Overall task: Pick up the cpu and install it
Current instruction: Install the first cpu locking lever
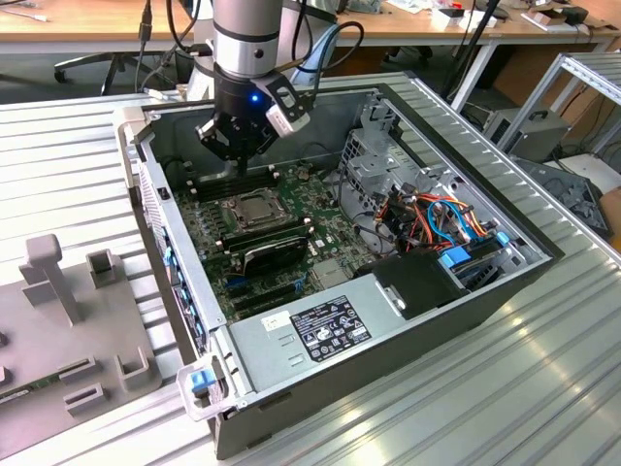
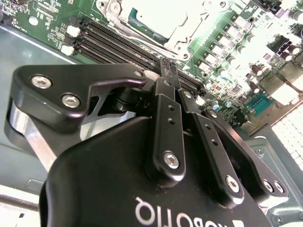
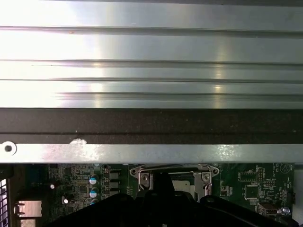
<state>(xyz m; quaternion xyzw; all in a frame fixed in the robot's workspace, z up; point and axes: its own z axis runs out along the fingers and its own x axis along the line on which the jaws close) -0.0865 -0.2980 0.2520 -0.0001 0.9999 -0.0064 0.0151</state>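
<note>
Right now my pincer [image 1: 236, 155] hangs inside the open computer case [image 1: 505, 291], just past the far edge of the CPU socket [image 1: 254, 211] on the motherboard [image 1: 291, 252]. In the second wrist view the pincer [image 2: 166, 71] has its two fingers [image 2: 165, 127] brought together with no gap showing, so I read it as closed; a small dark piece sits at the tips, and I cannot tell whether that is the pad alone or something pinched there.

The cpu [image 1: 256, 208] appears as a dull silver square lying in the socket, framed by the hinged metal bracket, near the middle of the board. From that I judge the chip to be seated already, or very nearly.

To do this step well, I would keep the arm square over the socket and move slowly, since the tips are close to the memory slots [image 2: 118, 45] and to the bracket's thin edges.

From the exterior view I get the whole layout: case on the ribbed tabletop [image 1: 58, 146], grey fixture [image 1: 68, 320] at that view's left. From the first wrist view I get the case wall [image 3: 151, 125] and the bracket [image 3: 173, 172] head-on. Only the second wrist view lets me judge the fingertips.
</note>
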